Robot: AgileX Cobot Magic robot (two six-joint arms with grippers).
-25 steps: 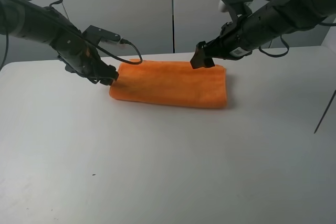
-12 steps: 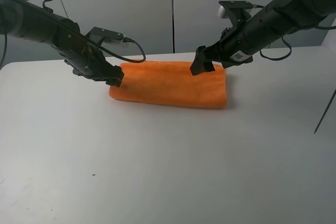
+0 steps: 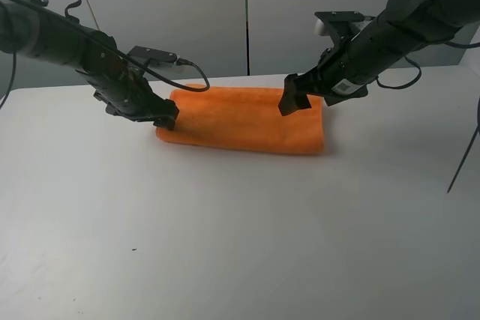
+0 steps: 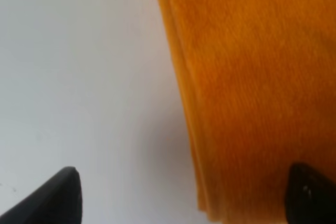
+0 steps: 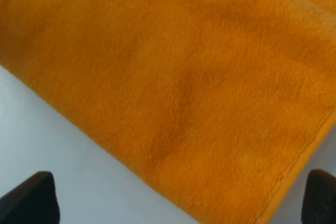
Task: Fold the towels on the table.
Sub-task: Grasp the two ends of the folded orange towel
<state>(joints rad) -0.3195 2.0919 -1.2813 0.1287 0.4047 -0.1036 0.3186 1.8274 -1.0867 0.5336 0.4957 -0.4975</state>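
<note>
The orange towel (image 3: 244, 119) lies flat on the white table (image 3: 225, 222) as a folded rectangle. Its stacked edges show in the left wrist view (image 4: 252, 87). No white label shows. My left gripper (image 3: 166, 115) is open and empty at the towel's left end, with its fingers straddling that edge (image 4: 184, 203). My right gripper (image 3: 292, 100) is open and empty, hovering well above the towel's right part. The right wrist view shows a corner of the towel (image 5: 173, 77) between its spread fingertips (image 5: 29, 200).
The table runs wide and bare in front of the towel. A grey panelled wall (image 3: 247, 13) stands behind the back edge. A thin dark rod (image 3: 465, 151) leans at the far right. A black cable (image 3: 191, 73) loops off the left arm near the towel's back left corner.
My left gripper has shifted slightly right, closer onto the towel's left end. My right gripper has moved a little down and right over the towel. The towel has not moved.
</note>
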